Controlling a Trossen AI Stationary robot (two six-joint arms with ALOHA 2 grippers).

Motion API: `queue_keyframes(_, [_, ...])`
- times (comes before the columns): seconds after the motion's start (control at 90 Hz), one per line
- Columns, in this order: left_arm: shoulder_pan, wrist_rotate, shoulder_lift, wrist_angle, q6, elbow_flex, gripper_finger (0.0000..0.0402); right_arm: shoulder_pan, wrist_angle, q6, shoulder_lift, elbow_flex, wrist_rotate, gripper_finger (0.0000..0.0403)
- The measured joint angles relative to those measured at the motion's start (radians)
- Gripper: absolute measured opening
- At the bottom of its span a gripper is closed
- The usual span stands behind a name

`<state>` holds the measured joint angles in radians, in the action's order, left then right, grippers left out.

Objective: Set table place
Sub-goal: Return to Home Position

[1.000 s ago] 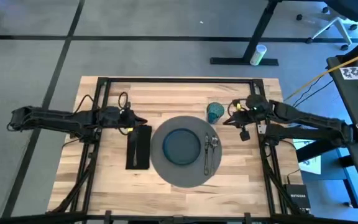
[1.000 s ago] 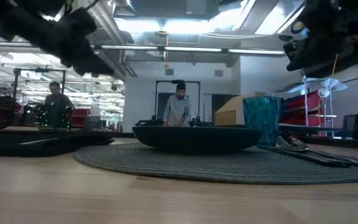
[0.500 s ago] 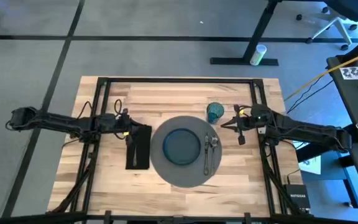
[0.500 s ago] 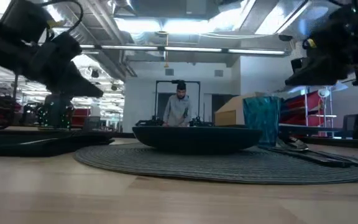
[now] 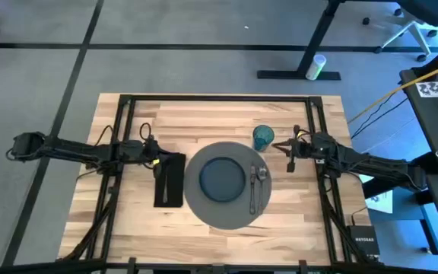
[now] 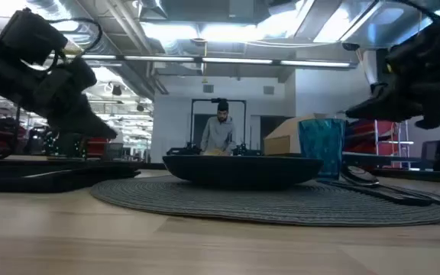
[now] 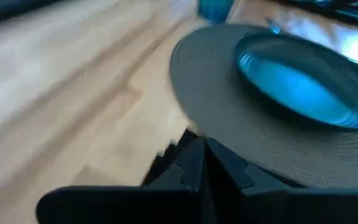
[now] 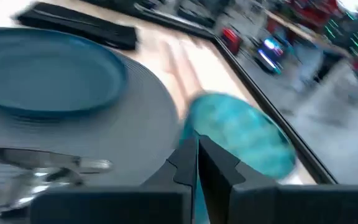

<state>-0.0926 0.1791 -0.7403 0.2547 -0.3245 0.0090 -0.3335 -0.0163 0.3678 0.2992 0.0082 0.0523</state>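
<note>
1. From above, the place setting (image 5: pixel 226 179) looks done. The grey mat (image 5: pixel 196 204) sits mid-counter (image 5: pixel 147 228) with the dark plate (image 5: pixel 221 179) centred on it. The knife and spoon (image 5: pixel 257 186) lie on the mat at the plate's 3 o'clock. The teal cup (image 5: pixel 262 137) stands upright just off the mat's rim at about 1 o'clock, and the black napkin (image 5: pixel 169 181) lies flat at the mat's 9 o'clock. So I'd say all that's left is parking the arms.
2. The left gripper (image 5: pixel 160 154) hangs over the napkin's 12 o'clock end, fingers pressed together with nothing in them. The right gripper (image 5: pixel 280 145) sits near the cup at its 3 o'clock without touching it, fingers also together and empty.
3. The right arm is the risky one, imo. Take it straight out toward 3 o'clock, or up first. Any drift toward 9 o'clock clips the cup, and a tall cup like that probably tips easily.
4. For the left arm, get clear height over the napkin before pulling toward 9 o'clock. A low drag could ruck the cloth and undo the neat fold.
5. The low view shows both grippers off the counter surface, so there's some room. Keep the fingers together and go slow.
6. The black frame rails (image 5: pixel 120 122) run under both arms, so keep the elbows from dropping onto them on the way out.
</note>
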Motion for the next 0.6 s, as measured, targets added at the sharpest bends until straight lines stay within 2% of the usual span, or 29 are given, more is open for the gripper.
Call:
queue_keyframes(0.167, [0.007,-0.001,-0.001,-0.114,-0.112,0.0,0.0,0.0,0.001,0.003,0.0,0.0,-0.015,0.0001])
queue_keyframes(0.378, [0.006,0.003,-0.001,-0.21,-0.117,0.0,0.0,0.0,0.002,0.004,0.0,0.0,-0.016,0.0001])
queue_keyframes(0.478, [0.006,0.107,-0.001,-0.169,-0.11,0.0,0.0,0.0,-0.003,0.021,-0.001,0.0,-0.059,0.0001])
queue_keyframes(0.6, [0.007,0.199,0.002,-0.063,0.012,0.0,0.0,0.0,-0.039,0.045,0.0,0.0,-0.162,0.0001])
